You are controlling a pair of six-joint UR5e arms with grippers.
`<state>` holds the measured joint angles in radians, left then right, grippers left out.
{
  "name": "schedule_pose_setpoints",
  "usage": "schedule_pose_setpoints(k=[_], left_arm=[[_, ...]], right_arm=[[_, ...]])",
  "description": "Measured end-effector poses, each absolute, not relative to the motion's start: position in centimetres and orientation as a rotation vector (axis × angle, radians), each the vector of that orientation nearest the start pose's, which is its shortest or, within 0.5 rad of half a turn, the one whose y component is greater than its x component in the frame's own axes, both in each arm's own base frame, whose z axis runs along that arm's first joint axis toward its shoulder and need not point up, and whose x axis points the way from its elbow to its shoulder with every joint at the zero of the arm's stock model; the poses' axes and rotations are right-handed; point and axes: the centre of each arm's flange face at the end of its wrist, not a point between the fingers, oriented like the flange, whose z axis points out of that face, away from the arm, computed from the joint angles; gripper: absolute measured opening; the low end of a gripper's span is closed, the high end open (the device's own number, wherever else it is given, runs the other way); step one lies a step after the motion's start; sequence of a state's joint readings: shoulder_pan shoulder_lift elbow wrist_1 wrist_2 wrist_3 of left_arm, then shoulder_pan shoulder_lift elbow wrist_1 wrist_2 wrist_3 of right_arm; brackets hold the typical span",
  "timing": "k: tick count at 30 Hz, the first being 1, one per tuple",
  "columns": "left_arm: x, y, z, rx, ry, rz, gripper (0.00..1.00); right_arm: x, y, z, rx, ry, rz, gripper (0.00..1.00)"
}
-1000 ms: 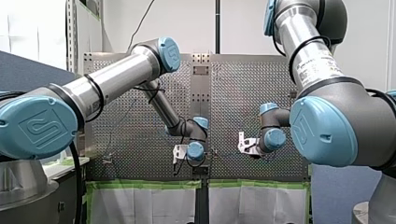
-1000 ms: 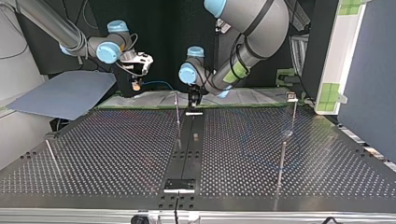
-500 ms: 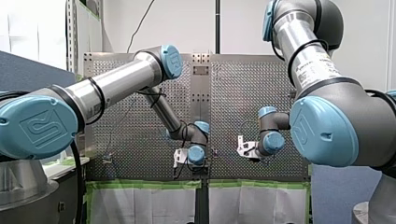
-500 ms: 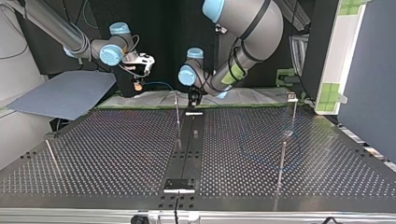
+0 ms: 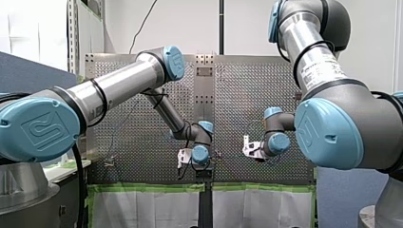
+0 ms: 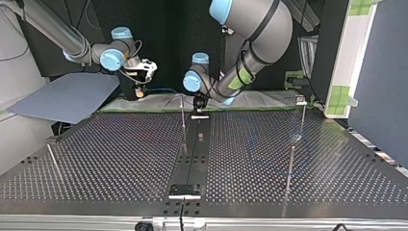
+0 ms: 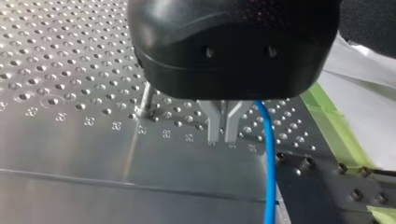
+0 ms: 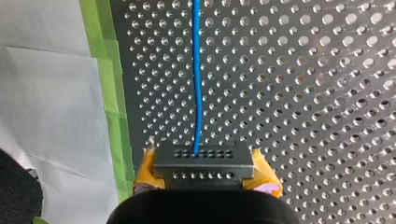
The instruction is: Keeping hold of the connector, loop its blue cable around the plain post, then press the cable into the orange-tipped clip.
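My right gripper [image 8: 205,179] has yellow pads shut on a grey connector [image 8: 203,160]. The blue cable [image 8: 196,70] runs straight ahead from it over the perforated plate. In the top view this gripper [image 6: 140,92] hangs above the table's far edge, left of centre. My left gripper [image 7: 223,127], black with metal fingers, stands slightly open just above the plate. The cable [image 7: 269,168] passes close beside its fingers, not between them. A plain post [image 7: 147,99] rises beside it; in the top view the post [image 6: 183,120] stands just left of my left gripper [image 6: 197,104].
More thin posts stand on the table: one at the top view's near right [image 6: 290,166], one at the far right with a small head [image 6: 301,100], and one leaning at the near left [image 6: 53,161]. Green tape [image 8: 106,84] edges the plate. A dark centre strip [image 6: 192,159] runs towards the camera.
My right gripper has sunk a little towards the table's far edge with the connector. My left gripper has shifted slightly lower near the post.
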<state>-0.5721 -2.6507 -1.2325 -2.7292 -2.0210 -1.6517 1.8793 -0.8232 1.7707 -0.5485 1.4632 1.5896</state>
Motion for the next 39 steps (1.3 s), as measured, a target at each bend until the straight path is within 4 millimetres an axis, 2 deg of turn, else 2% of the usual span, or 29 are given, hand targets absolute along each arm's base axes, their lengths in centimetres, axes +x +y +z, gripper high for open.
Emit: schedule_pose_setpoints(k=[10,16,19,31,39], left_arm=[[55.8,-46.1,-2.4,0.145,1.858,-0.021,0.00],[55.9,-45.9,-2.4,0.143,1.859,-0.017,0.00],[56.0,-45.8,-2.4,0.141,1.859,-0.017,0.00],[56.7,-46.0,-1.7,0.132,1.848,-0.019,0.00],[57.0,-46.1,-1.5,0.131,1.843,-0.020,0.00]], right_arm=[[30.6,-50.7,2.5,1.804,-1.271,1.280,0.00],[30.7,-50.8,1.0,1.826,-1.275,1.260,0.00],[30.8,-51.0,0.9,1.823,-1.274,1.265,0.00],[31.4,-53.2,2.2,1.796,-1.259,1.298,0.00],[32.1,-53.8,2.7,1.803,-1.221,1.334,0.00]])
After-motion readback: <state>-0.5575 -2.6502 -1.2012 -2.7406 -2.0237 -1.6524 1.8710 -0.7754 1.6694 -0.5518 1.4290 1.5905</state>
